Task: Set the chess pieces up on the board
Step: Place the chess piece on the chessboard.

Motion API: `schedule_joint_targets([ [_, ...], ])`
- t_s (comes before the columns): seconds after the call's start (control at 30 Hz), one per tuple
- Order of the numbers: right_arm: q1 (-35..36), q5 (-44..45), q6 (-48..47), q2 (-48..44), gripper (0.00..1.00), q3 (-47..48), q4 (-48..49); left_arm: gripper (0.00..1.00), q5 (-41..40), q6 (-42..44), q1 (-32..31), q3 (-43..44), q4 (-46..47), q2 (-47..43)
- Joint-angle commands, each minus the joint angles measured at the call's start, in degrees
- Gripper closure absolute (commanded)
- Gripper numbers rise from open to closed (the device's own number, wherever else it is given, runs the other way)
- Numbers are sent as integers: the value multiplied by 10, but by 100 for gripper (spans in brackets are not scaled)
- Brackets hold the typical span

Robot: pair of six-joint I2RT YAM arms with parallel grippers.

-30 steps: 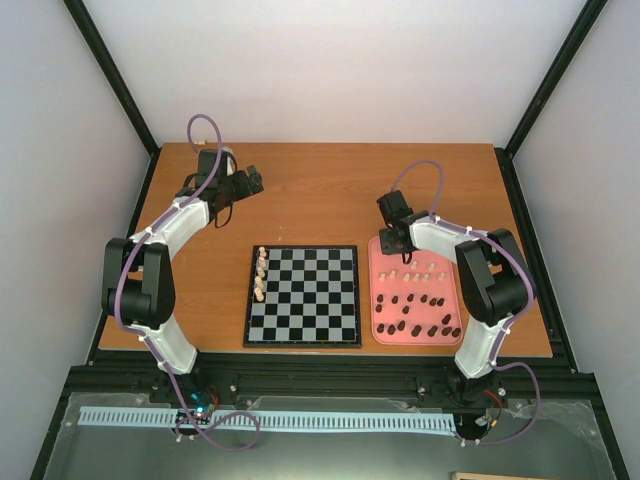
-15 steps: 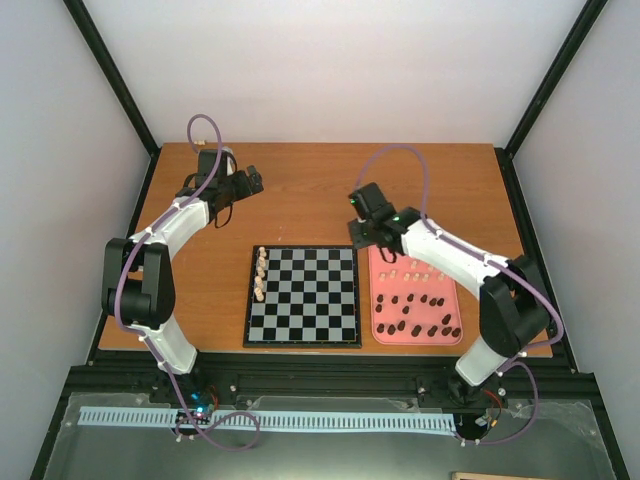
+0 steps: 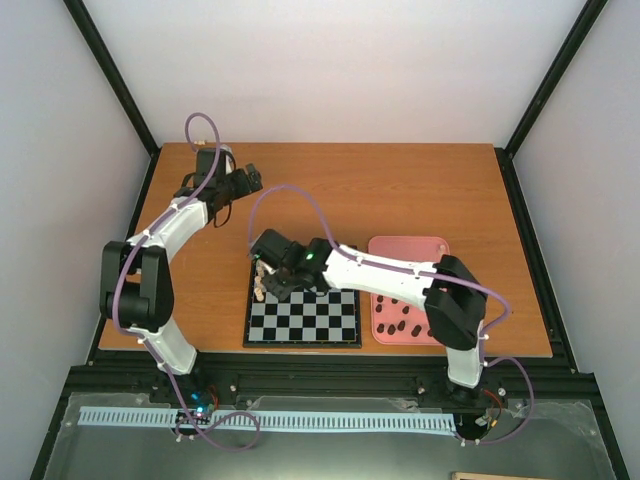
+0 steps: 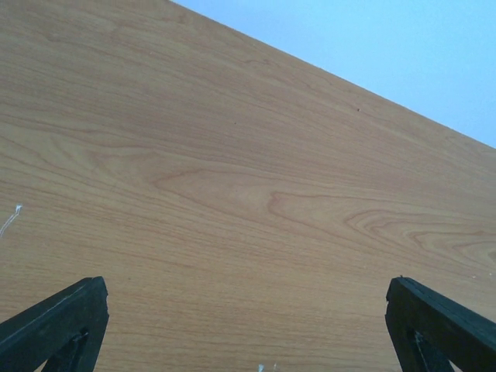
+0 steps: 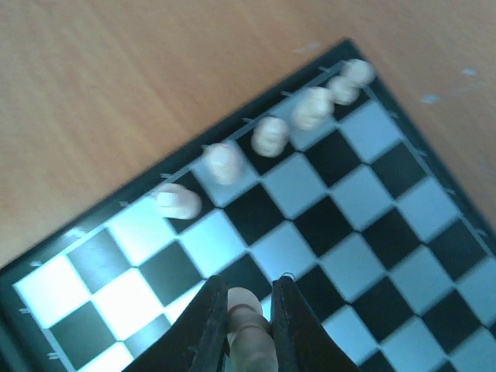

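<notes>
**While pinching a cream piece [image 5: 248, 329], poised over the left side of the board [image 5: 372, 232]**

Where closed, closed narrow: right gripper [image 5: 249, 291], jaws drawn in on the cream piece and holding it by its upper part between two dark fingers [image 5: 205, 333]. Hanging over the squares one file in from the board's left edge. Cannot tell whether the piece's base touches the square beneath, being hidden low in the wrist view.

Just beyond the held piece, a row of cream pieces [image 5: 271, 136] lined along the board's left edge, one to a square, running toward its far left corner. Blurred in the wrist view, so no telling which piece is which. Partly covered by the gripper body in the top view.

Stretched low across the board from the right, the white right arm, crossing the far half of the squares.

Wide open and holding nothing: left gripper [image 4: 244, 287], with only bare wood between the two black tips. Parked over the far left part of the desk [image 3: 330, 190], well apart from the board.

Set near the middle of the desk's near edge, the board itself, black-bordered. Just beside its right edge, a pink tray [image 3: 410, 248], with dark pieces [image 3: 398, 322] lying scattered in the near half.
</notes>
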Motion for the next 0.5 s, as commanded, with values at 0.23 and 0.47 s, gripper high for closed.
schedule_joint_targets([
  [0.23,76,-46,-61,75,86,119,-58,0,-5,10,2,6,-1,-43],
  [0.47,89,-65,-70,124,86,160,-86,0,-6,11,2,5,-1,-48],
])
